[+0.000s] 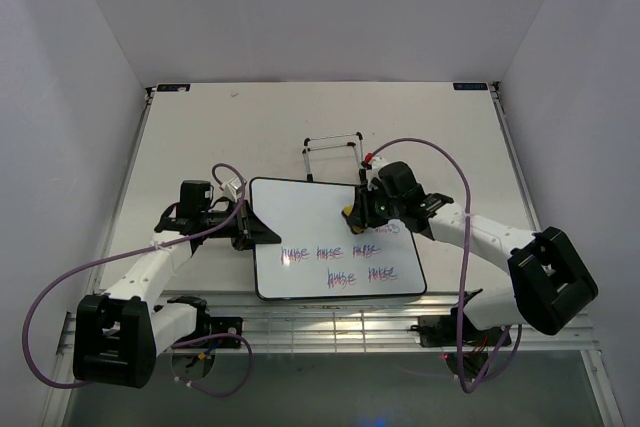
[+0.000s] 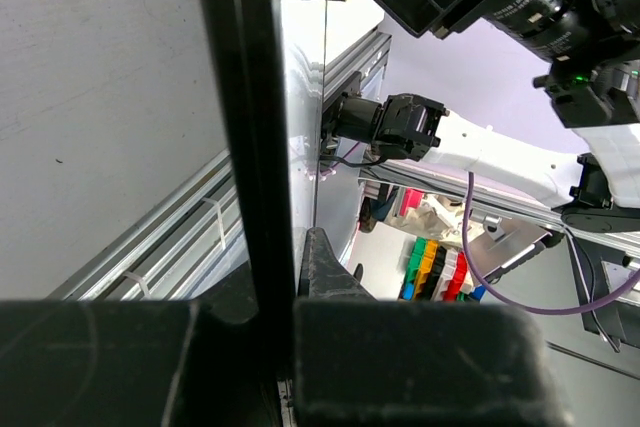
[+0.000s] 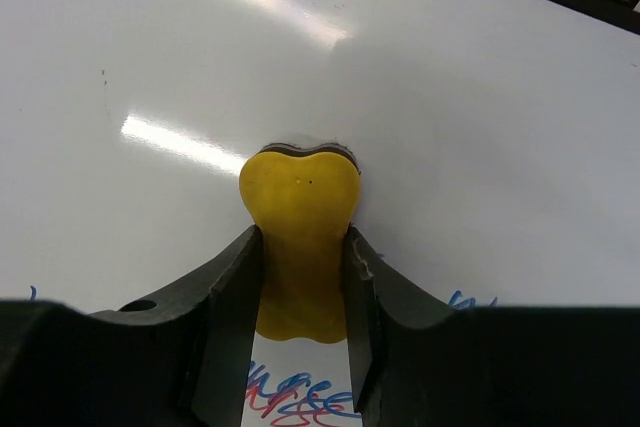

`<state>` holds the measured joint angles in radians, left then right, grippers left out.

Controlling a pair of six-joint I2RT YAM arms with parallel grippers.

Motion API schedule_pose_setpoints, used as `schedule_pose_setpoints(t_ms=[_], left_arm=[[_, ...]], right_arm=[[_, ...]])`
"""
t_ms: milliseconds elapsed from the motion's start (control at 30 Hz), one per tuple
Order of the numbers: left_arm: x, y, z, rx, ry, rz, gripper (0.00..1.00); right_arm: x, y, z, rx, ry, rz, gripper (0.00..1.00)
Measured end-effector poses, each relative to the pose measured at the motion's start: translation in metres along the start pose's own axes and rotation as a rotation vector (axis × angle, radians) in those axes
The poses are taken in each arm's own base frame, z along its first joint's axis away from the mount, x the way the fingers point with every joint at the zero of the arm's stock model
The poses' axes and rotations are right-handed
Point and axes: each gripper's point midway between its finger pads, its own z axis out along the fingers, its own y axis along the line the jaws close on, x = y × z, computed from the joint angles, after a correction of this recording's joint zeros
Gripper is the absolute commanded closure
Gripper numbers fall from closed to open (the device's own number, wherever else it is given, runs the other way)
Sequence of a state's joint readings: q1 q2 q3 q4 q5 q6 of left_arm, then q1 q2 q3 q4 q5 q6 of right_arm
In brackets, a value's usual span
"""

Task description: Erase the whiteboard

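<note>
The whiteboard (image 1: 320,215) sits at a slant mid-table, black-framed, with two rows of red-blue scribbles (image 1: 345,251) across its near half; its far half is wiped white. My right gripper (image 1: 356,217) is shut on the yellow bone-shaped eraser (image 3: 300,247), pressing it on the board (image 3: 480,127) just above the scribbles (image 3: 300,402). My left gripper (image 1: 247,224) is shut on the board's left edge; in the left wrist view the black frame (image 2: 245,127) runs between its fingers (image 2: 330,272).
The thin wire stand (image 1: 333,152) sits behind the board. The table's aluminium rail (image 1: 330,322) runs along the near edge. Purple cables loop beside both arms. White walls enclose the table on three sides.
</note>
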<state>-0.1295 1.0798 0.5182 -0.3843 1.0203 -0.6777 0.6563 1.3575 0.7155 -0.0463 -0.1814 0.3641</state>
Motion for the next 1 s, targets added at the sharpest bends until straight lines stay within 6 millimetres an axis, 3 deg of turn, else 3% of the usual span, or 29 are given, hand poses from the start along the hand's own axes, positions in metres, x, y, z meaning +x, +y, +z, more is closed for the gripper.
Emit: schedule_pose_setpoints(t_ms=[133,333,400,533,633,700,1000], left_arm=[[0.000,-0.001,0.000,0.002,-0.001,0.001,1.00],[0.000,-0.001,-0.001,0.004,-0.001,0.002,1.00],[0.000,-0.001,-0.001,0.003,-0.001,0.001,1.00],[0.000,0.000,-0.001,-0.005,-0.005,-0.002,1.00],[-0.001,0.001,0.000,-0.009,-0.007,-0.003,1.00],[0.000,0.001,0.000,-0.009,-0.007,-0.003,1.00],[0.000,-0.002,-0.001,-0.009,-0.015,0.000,1.00]], right_arm=[[-0.004,0.023,0.003,-0.010,0.044,-0.042,0.92],[-0.015,0.112,0.017,-0.182,0.090,-0.164,0.92],[-0.020,0.133,0.022,-0.224,0.095,-0.186,0.92],[-0.024,0.138,0.027,-0.235,0.102,-0.180,0.92],[-0.025,0.130,0.027,-0.241,0.090,-0.145,0.92],[-0.025,0.113,0.026,-0.220,0.071,-0.111,0.92],[0.014,-0.035,-0.015,0.026,-0.001,0.147,0.92]])
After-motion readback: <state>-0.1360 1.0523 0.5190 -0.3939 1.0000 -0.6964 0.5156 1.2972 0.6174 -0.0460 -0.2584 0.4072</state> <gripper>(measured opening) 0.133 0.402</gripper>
